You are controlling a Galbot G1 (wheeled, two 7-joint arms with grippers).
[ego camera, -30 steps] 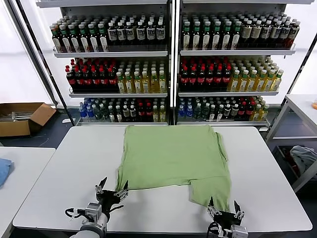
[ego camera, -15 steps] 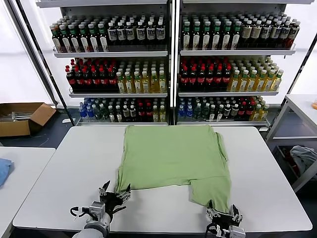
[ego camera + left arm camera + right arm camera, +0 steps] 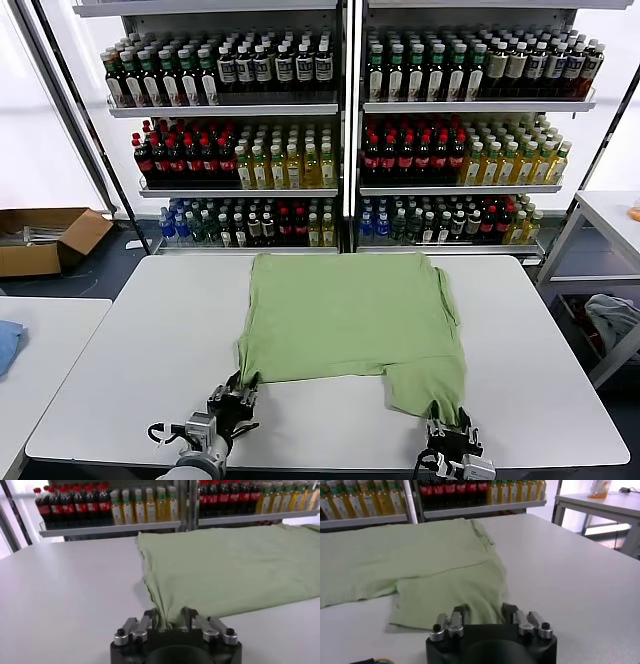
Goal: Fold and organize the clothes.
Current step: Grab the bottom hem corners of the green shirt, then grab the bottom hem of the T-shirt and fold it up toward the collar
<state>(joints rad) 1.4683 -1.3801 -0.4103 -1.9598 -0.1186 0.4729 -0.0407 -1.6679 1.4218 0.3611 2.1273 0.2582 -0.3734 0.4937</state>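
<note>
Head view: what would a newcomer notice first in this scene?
A light green short-sleeved polo shirt lies spread, plain back up, on the white table. The left gripper and right gripper are each closing on its near edge. Behind stand shelves of colourful bottles.

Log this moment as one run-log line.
stage: grasping near hem | left gripper: closing on polo shirt corner | right gripper: closing on shirt's near right flap | shirt: back up on white table
</note>
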